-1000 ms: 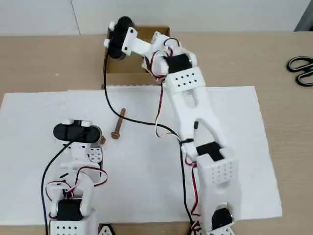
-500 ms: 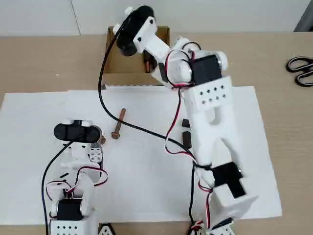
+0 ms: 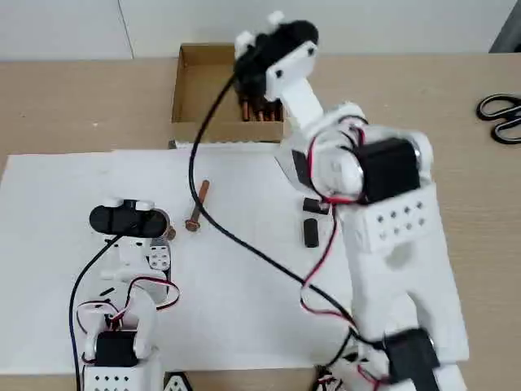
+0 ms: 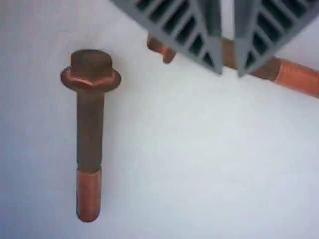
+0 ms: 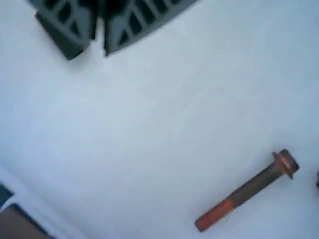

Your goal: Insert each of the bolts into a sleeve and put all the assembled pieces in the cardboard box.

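A copper bolt (image 3: pixel 198 205) (image 4: pixel 89 134) (image 5: pixel 244 194) lies loose on the white paper. A second bolt (image 4: pixel 294 74) lies crosswise under my left gripper (image 4: pixel 228 67), which is shut just above it near the paper's left side; its head peeks out beside the gripper (image 3: pixel 168 235). Two short black sleeves (image 3: pixel 311 232) (image 3: pixel 313 204) lie on the paper beside the right arm. The cardboard box (image 3: pixel 191 81) at the back holds several copper pieces (image 3: pixel 260 110) at its right end. My right gripper (image 5: pixel 97 42) is shut and empty, held above the paper near the box's right side.
Scissors (image 3: pixel 501 114) lie at the table's far right edge. The white paper (image 3: pixel 244 285) covers the front of the table. The right arm's body (image 3: pixel 383 220) stretches over the paper's right half, and its black cable (image 3: pixel 244 244) crosses the middle.
The right arm drew back and swung its gripper from over the box's left part to its right edge, uncovering copper pieces in the box. The left arm stayed still.
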Motion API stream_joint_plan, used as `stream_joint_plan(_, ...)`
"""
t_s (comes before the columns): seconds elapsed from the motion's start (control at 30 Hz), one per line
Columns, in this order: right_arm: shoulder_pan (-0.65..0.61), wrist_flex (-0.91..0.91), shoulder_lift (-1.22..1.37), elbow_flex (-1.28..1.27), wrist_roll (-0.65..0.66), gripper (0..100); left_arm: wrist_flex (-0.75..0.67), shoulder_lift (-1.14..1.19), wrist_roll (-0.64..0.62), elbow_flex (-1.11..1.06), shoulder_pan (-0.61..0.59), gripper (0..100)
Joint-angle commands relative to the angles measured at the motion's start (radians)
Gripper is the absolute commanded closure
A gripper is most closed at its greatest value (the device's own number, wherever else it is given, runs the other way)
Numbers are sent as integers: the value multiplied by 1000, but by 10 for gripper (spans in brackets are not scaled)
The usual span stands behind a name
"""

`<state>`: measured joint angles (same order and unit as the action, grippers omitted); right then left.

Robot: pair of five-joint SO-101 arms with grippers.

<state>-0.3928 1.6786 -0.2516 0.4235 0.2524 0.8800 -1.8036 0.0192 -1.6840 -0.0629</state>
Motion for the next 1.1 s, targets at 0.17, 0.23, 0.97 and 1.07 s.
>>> stream_joint_plan(0.17, -2, -62, -292, -511, -201, 991, 6, -9, -2, 2, -9, 994)
stream_joint_plan(0.23, -1, -88, -302, -586, -241, 991, 6, -9, -2, 2, -9, 994)
stream_joint_plan(0.97, 119, -297, 137, -750, -161, 968, 8, -9, -3, 2, -9, 994)
stream_joint_plan(1.07, 140, -338, 205, -749, -135, 907, 8, -9, -3, 2, -9, 994)
